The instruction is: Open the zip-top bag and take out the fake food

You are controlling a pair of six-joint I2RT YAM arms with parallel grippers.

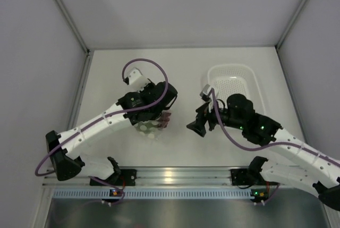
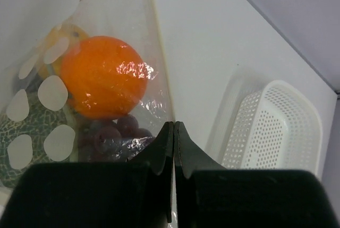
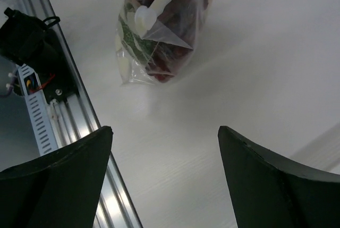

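Observation:
The clear zip-top bag (image 2: pixel 114 52) with white polka dots holds the fake food: an orange (image 2: pixel 103 76), dark red grapes (image 2: pixel 114 135), a green melon-like ball (image 2: pixel 16 137) and a yellow lemon (image 2: pixel 56 36). My left gripper (image 2: pixel 174 125) is shut on the bag's edge, with thin plastic pinched between the fingers. In the top view the left gripper (image 1: pixel 161 115) sits over the bag (image 1: pixel 150 128) at table centre. My right gripper (image 1: pixel 195 127) is open and empty, a short way right of the bag. The right wrist view shows the bag (image 3: pixel 159 31) ahead, beyond the wide-open right gripper (image 3: pixel 164 135).
A white perforated basket (image 1: pixel 232 84) stands at the back right; it also shows in the left wrist view (image 2: pixel 271 127). An aluminium rail (image 3: pixel 50 111) runs along the table's near edge. Grey walls enclose the table on three sides.

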